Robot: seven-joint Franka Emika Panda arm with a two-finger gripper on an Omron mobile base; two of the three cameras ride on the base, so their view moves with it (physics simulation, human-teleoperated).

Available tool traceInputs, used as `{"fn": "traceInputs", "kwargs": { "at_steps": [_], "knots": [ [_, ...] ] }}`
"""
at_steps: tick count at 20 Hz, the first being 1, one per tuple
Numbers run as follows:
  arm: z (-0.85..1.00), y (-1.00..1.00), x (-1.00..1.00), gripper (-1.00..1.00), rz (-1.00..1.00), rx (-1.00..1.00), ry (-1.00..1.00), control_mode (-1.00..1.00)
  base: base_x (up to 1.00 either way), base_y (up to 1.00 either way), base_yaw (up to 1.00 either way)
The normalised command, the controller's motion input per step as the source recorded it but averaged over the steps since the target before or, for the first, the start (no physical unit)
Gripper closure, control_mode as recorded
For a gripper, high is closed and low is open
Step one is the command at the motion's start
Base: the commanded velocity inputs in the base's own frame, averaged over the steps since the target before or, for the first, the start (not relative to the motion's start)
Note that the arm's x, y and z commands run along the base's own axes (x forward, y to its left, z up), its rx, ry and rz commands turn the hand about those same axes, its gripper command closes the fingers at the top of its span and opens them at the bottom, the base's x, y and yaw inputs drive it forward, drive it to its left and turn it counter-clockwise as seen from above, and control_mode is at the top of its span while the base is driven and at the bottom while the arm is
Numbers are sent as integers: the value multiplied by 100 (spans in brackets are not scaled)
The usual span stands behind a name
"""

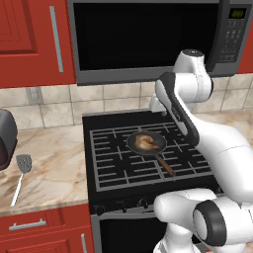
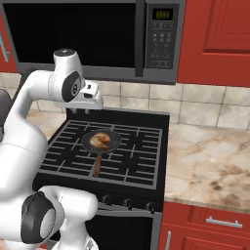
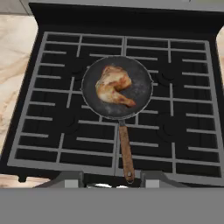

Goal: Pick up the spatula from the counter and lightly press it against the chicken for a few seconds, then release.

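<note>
Spatula [image 1: 22,165] lies flat on the counter [image 1: 57,170] left of the stove [image 1: 111,165], thin handle running toward the front edge, slotted head pointing back, not yet picked up. Risk 1: the handle is thin and flat on the stone, so a pinch that comes down off-centre would probably skid it or nudge it off the near edge. Risk 2: a dark appliance [image 1: 4,138] sits just beside the spatula head, so a wide swing left could clip it. Next in, the pan handle [image 3: 126,151] sticks out toward the front of the stove and a low sweep back from the counter could catch it and spin the pan [image 3: 141,89]. Chicken [image 3: 113,85] sits in the pan, a bit left of centre, on the grates. Pressing too hard or at the pan's rim could tip or slide the pan, as nothing holds it down. Gripper [image 2: 96,105] hangs over the front edge of the stove, well apart from the spatula, looking down on the pan. Its finger stubs at the bottom of the hand view stand spread with nothing between them, so I read it as released and empty. Far back, the microwave [image 1: 148,34] overhangs the stove, and the raised wrist is in front of it, so lifting or turning there may bump it.
</note>
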Motion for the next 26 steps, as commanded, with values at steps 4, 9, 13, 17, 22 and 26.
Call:
{"fn": "traceInputs", "kwargs": {
  "at_steps": [4,9,13,17,22,26],
  "knots": [
    [0,0,-11,-100,0,0,0,-100,0,0,0],
    [0,2,-47,-100,-1,0,-4,-100,0,0,0],
    [0,7,-56,-100,0,0,-18,-100,0,0,0],
    [0,19,-40,-100,0,6,-9,-100,0,0,0],
    [0,37,-44,-100,0,6,-7,-100,0,0,0],
    [-8,36,-54,-100,0,4,-10,-100,0,0,0]
  ]
}}
